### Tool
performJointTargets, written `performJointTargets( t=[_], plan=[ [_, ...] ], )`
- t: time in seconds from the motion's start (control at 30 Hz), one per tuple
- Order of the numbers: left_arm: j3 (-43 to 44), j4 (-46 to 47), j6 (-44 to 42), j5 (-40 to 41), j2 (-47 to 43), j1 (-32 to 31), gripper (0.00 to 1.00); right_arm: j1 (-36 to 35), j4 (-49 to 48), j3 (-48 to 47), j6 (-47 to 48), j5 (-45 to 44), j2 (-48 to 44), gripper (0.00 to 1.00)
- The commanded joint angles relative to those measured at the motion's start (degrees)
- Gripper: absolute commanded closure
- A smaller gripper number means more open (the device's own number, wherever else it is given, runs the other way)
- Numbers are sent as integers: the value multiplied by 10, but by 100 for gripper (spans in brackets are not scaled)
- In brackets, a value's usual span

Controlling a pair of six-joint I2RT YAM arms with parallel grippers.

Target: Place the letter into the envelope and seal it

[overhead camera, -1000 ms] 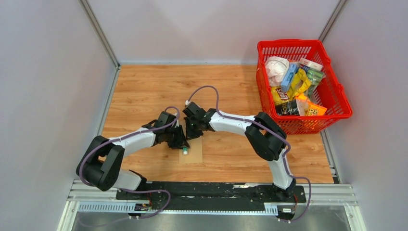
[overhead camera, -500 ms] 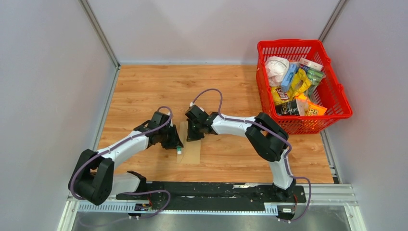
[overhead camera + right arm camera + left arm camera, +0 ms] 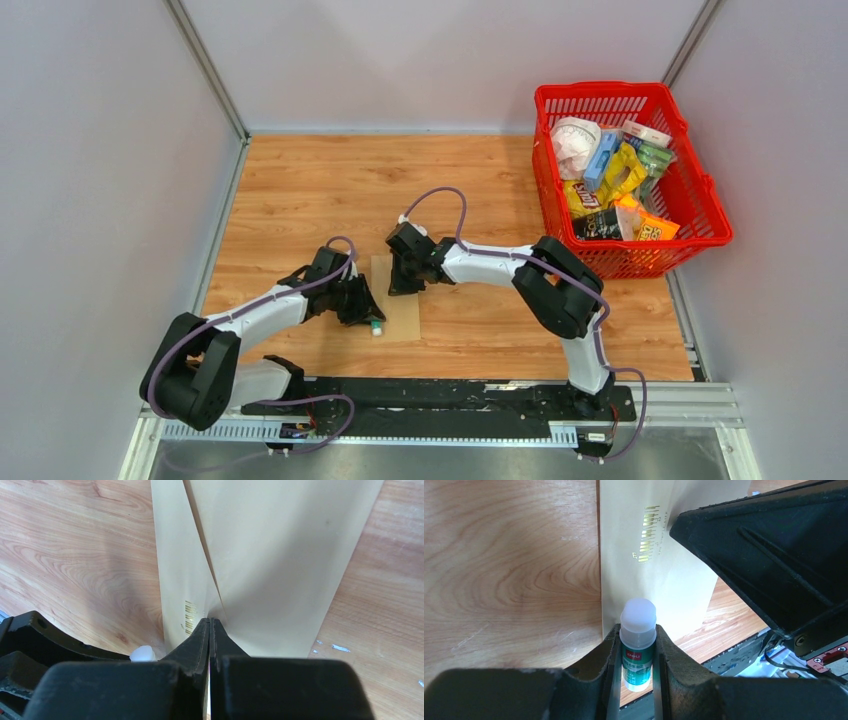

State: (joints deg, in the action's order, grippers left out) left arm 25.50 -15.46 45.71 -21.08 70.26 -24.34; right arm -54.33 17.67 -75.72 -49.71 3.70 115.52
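The tan envelope [image 3: 400, 312] lies flat on the wood table between both arms, with a gold printed mark near one long edge [image 3: 650, 530]. My left gripper [image 3: 637, 635] is shut on a small green glue stick [image 3: 638, 630] with a white cap. The stick hovers over the envelope's left edge [image 3: 376, 326]. My right gripper [image 3: 210, 622] is shut. Its tips rest on the envelope [image 3: 280, 555] at the end of a diagonal paper edge. Whether paper is pinched between them I cannot tell. The letter is out of view.
A red plastic basket [image 3: 541, 150] with several snack packets stands at the back right. Grey walls close in the left, right and far sides. A black rail [image 3: 440, 395] with both arm bases runs along the near edge.
My left gripper has drawn back to the left and nearer with the glue stick, uncovering more of the envelope. The right gripper has stayed almost in place on the envelope.
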Motion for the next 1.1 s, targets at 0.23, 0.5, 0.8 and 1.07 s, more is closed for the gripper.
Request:
performJointTargets(
  t=[0.23,0.5,0.8,1.07],
  plan=[
    [10,-58,-33,105,14,0,100,-32,40,34,15,-1,-5,100],
    [24,-63,-36,114,18,0,100,-44,41,35,21,16,-1,100],
    [28,-68,-41,117,22,1,100,-54,40,35,23,23,4,100],
    [32,-70,-48,119,26,6,100,-56,36,35,30,33,7,100]
  ],
)
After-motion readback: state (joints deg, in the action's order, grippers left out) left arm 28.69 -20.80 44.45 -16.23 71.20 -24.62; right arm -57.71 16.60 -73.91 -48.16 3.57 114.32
